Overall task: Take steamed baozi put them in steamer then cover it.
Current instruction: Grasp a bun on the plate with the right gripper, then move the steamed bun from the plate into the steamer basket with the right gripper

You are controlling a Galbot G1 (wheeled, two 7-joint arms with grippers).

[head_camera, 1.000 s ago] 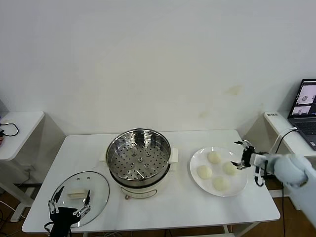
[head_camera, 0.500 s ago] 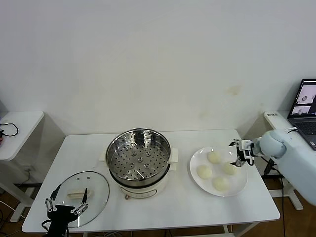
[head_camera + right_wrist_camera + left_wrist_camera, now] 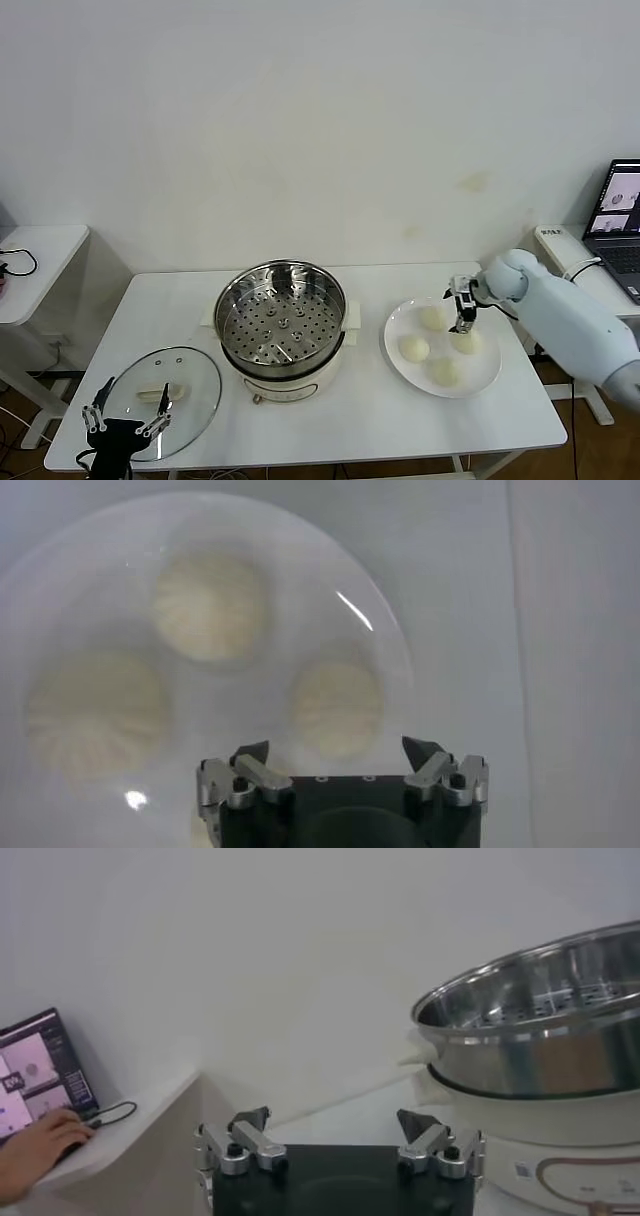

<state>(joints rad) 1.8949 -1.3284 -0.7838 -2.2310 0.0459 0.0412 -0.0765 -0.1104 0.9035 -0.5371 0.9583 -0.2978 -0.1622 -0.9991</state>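
Several cream-white baozi lie on a white plate (image 3: 487, 372) at the table's right; one is the far bun (image 3: 432, 317), and three show in the right wrist view, such as the nearest (image 3: 338, 705). My right gripper (image 3: 462, 312) (image 3: 335, 750) hovers open just above them, holding nothing. The steel steamer (image 3: 282, 325) (image 3: 540, 1038) stands uncovered mid-table, its perforated tray bare. The glass cover (image 3: 185, 375) lies flat at the front left. My left gripper (image 3: 133, 400) (image 3: 335, 1120) hangs open at the table's front left edge, by the cover.
A laptop (image 3: 622, 215) rests on a side table to the right. Another small white table (image 3: 35, 260) stands at the left. Bare tabletop (image 3: 350, 410) lies in front of the steamer and plate.
My right arm has swung in from the table's right edge to above the plate. The left gripper has shifted slightly toward the front left corner.
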